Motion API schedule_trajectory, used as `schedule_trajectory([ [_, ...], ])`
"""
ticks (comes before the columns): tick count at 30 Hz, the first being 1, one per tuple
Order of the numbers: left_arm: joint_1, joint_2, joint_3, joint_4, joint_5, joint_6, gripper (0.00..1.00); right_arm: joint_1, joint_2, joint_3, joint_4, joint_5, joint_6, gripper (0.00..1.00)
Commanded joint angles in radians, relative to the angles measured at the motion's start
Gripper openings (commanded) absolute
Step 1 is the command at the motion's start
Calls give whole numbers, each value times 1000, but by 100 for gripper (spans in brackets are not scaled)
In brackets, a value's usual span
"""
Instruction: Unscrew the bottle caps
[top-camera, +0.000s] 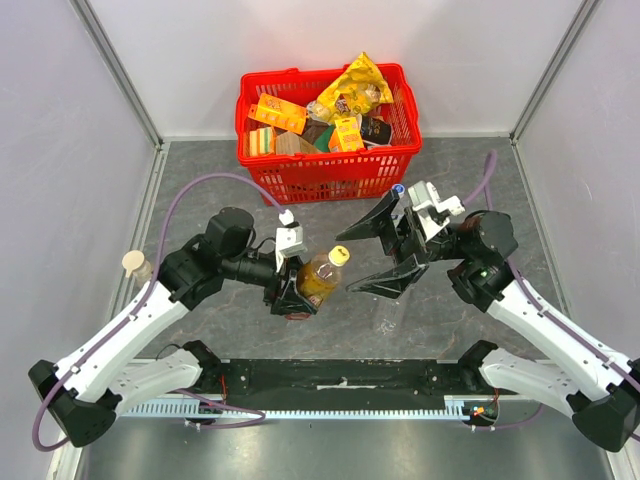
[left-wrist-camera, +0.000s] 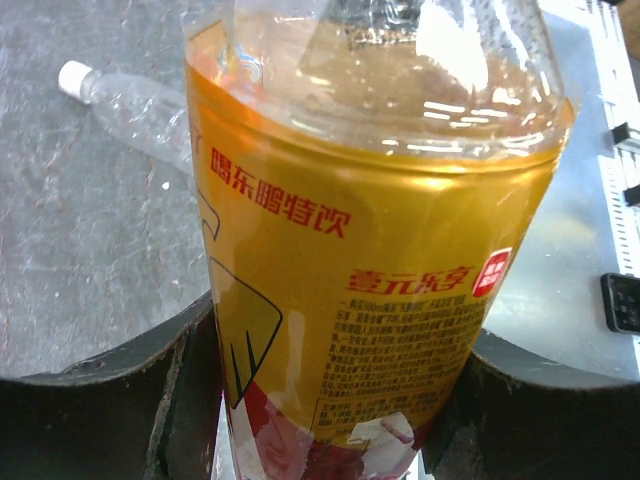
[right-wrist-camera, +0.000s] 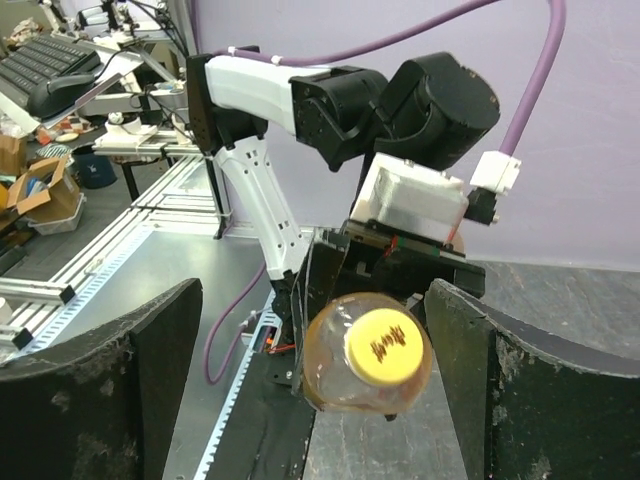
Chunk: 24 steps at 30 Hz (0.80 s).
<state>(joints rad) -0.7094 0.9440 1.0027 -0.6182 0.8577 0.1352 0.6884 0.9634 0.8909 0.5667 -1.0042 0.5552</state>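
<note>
I count three caps: yellow cap (right-wrist-camera: 385, 345) on the one yellow-labelled bottle (left-wrist-camera: 380, 280) clenched in my left tool (top-camera: 300, 292), facing my released right tool (top-camera: 348, 262). White cap (left-wrist-camera: 72, 78) is on a clear bottle (left-wrist-camera: 140, 115) lying on the tabletop (left-wrist-camera: 90, 260). Blue cap (top-camera: 398, 188) sits beside the basket (top-camera: 330, 180).

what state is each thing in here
yellow-capped bottle: held tilted in the left gripper
yellow cap: on its bottle
left gripper: shut on the yellow-capped bottle
right gripper: open, fingers pointed at the yellow cap, not touching
clear bottle: lying on the table
white cap: on the clear bottle
red basket: full of groceries
</note>
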Motion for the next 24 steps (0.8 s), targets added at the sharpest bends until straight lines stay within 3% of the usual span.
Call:
schedule_trajectory([
  [1, -4, -25, -30, 31, -138, 9, 47, 3, -28, 51, -69, 91, -41, 98],
  [9, -2, -57, -75, 23, -528, -36, 47, 3, 11, 98, -293, 340, -100, 98],
  [13, -2, -73, -82, 23, -611, -46, 48, 3, 79, 141, -392, 440, -71, 98],
  [20, -4, -85, -105, 11, -877, -75, 49, 3, 187, 166, -447, 594, 35, 98],
  [24, -4, -93, -121, 14, -950, -89, 49, 3, 254, 178, -446, 601, 90, 98],
])
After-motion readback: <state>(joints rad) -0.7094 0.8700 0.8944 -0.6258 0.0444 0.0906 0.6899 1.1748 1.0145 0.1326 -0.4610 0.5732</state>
